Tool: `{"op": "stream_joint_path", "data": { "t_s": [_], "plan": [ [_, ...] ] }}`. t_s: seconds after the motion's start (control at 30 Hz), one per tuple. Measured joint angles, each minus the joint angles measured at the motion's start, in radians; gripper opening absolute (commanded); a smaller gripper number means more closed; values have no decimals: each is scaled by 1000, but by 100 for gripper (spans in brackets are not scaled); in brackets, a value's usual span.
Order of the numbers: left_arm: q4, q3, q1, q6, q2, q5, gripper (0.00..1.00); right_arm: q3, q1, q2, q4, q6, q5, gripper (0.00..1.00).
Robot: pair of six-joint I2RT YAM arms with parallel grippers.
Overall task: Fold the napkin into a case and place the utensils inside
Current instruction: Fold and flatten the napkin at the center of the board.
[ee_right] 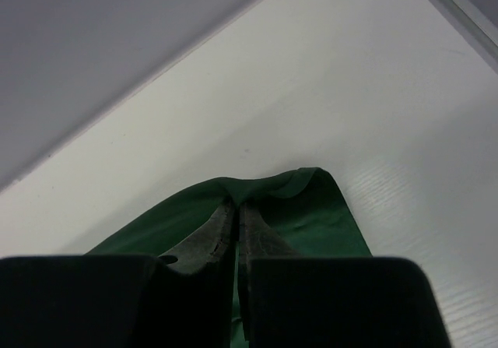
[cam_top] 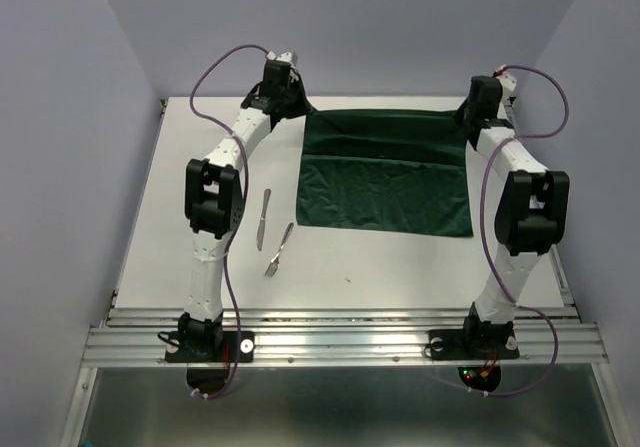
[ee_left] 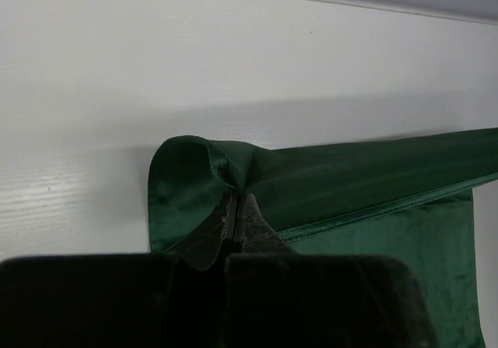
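The dark green napkin (cam_top: 385,182) lies at the back middle of the white table, its far part raised in a taut band between the two grippers. My left gripper (cam_top: 296,110) is shut on the napkin's far left corner (ee_left: 183,169). My right gripper (cam_top: 468,117) is shut on its far right corner (ee_right: 303,188). The silver knife (cam_top: 263,216) and the silver fork (cam_top: 278,250) lie on the table left of the napkin's near edge, apart from both grippers.
The white table (cam_top: 390,277) ends at a metal rail at the front. Purple walls stand close at the back and the sides. The left arm reaches over the table's left part, the right arm along its right edge.
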Motion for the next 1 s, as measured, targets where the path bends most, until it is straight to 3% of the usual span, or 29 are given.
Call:
{"op": "stream_joint_path", "data": {
  "t_s": [0.17, 0.6, 0.77, 1.0],
  "plan": [
    [24, -168, 3, 10, -79, 19, 0, -163, -4, -119, 3, 26, -46, 1],
    [108, -776, -13, -18, -492, 84, 0, -632, -6, -489, -71, 110, -143, 1],
    [140, -932, -55, -44, -528, 89, 0, -821, -14, -602, -98, 136, -158, 1],
    [167, -1043, -136, -69, -531, 64, 0, -919, -20, -642, -112, 151, -157, 1]
  ]
}}
